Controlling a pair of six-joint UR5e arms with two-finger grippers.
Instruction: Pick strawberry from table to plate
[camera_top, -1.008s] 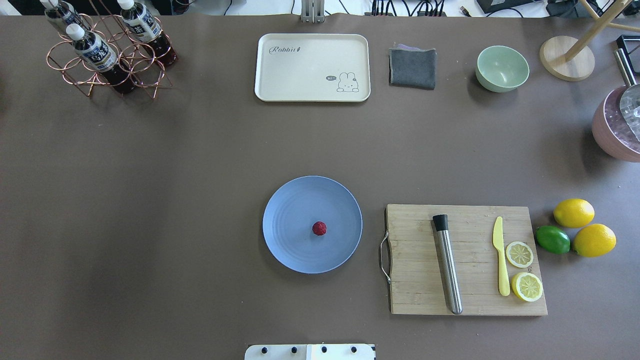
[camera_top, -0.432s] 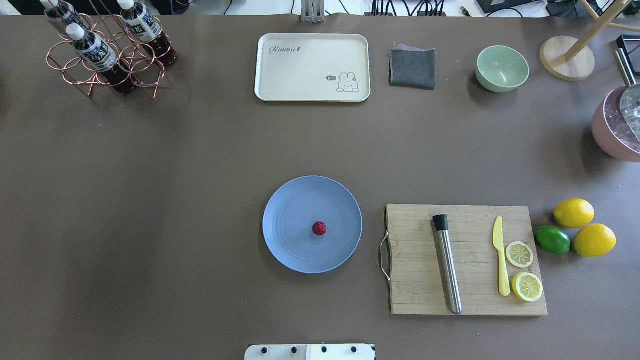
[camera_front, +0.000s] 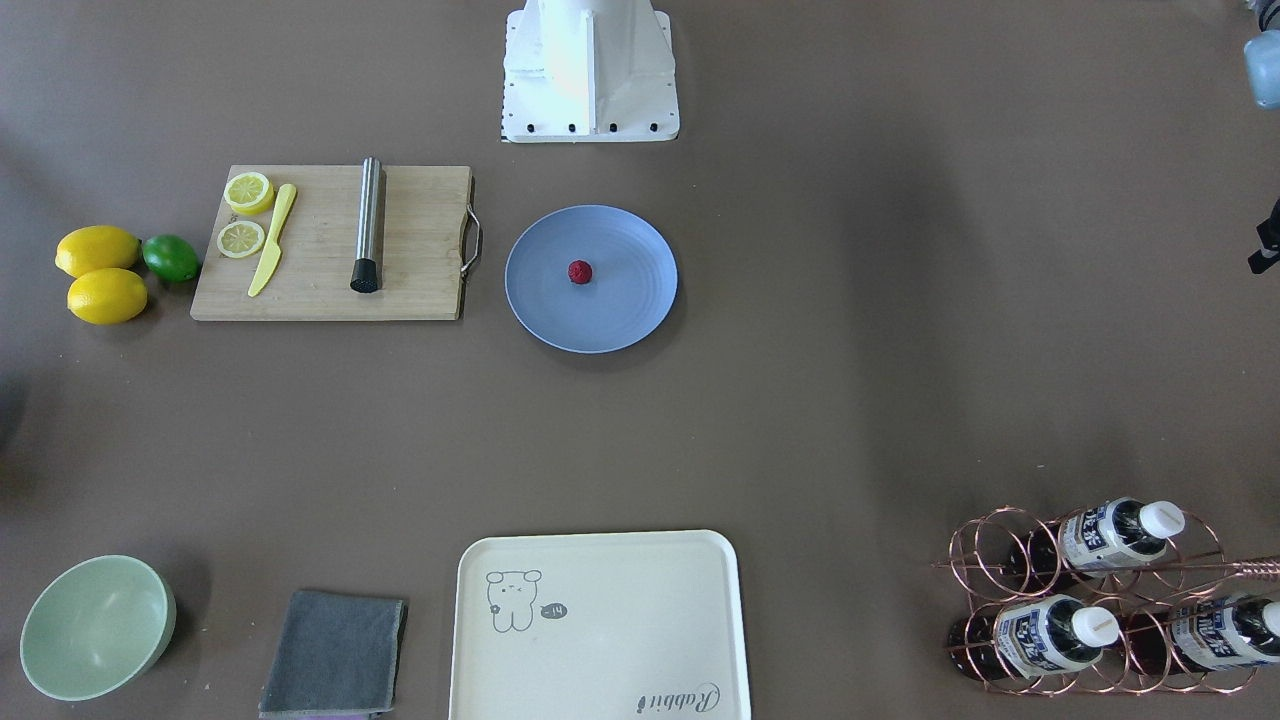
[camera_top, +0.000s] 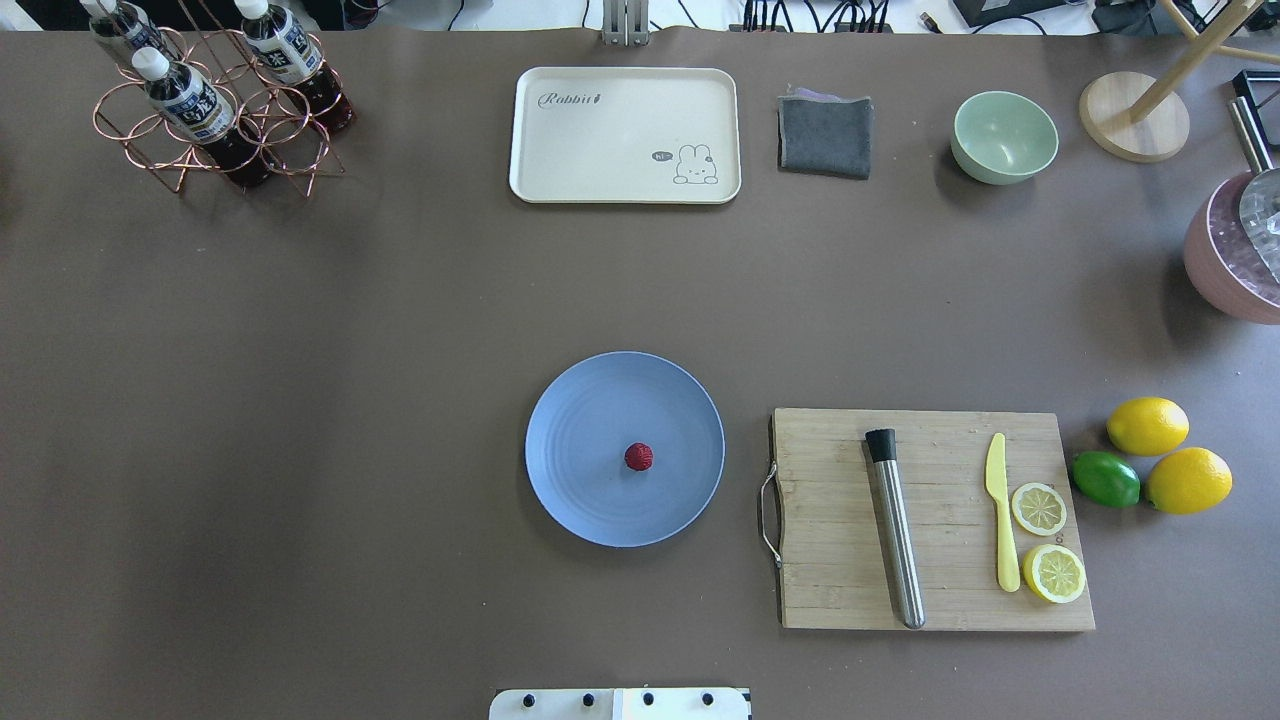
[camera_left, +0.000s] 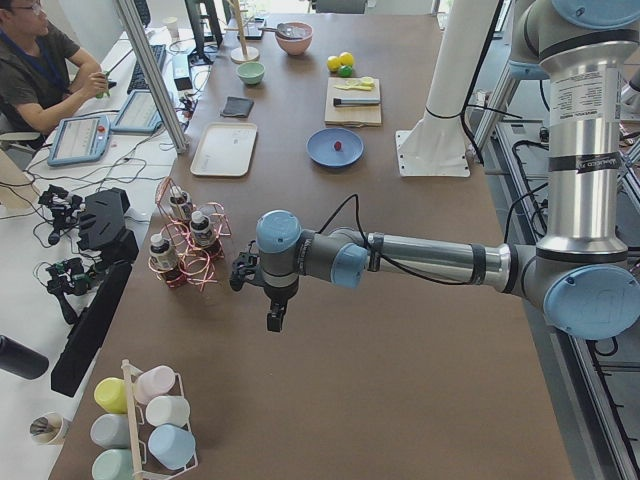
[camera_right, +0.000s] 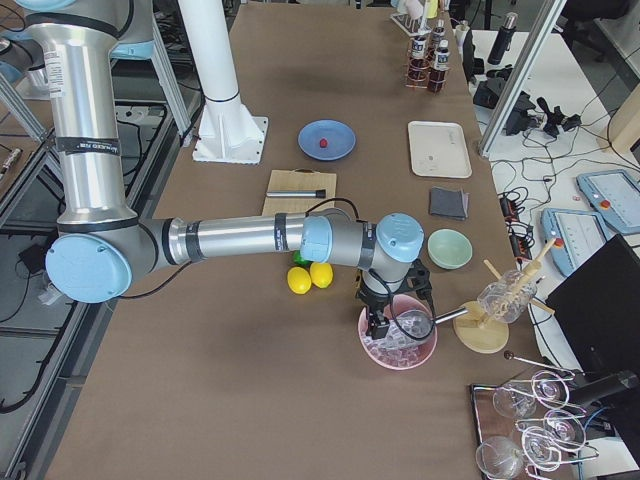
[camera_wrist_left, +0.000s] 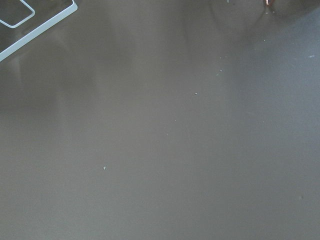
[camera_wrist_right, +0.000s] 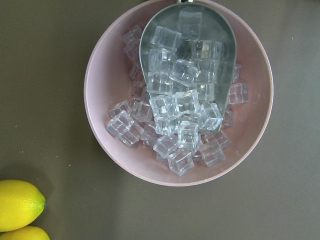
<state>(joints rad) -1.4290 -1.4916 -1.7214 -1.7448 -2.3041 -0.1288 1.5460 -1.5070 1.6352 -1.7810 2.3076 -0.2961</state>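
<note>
The strawberry (camera_top: 639, 457) is pictured on the plate (camera_top: 580, 420), cutting board (camera_top: 830, 500) at three o'clock, on the brown table (camera_top: 300, 400). Nothing has shifted since earlier (left gripper (camera_left: 272, 319) and right gripper (camera_right: 378, 323): open and empty).

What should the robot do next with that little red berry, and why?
Probably none: the strawberry already rests near the middle of the blue plate, while the left arm and right arm hang at the table's ends, so no further move seems needed.

A robotics lab: robot arm (camera_left: 430, 258), cables (camera_top: 810, 14), a seated person (camera_left: 40, 70).
</note>
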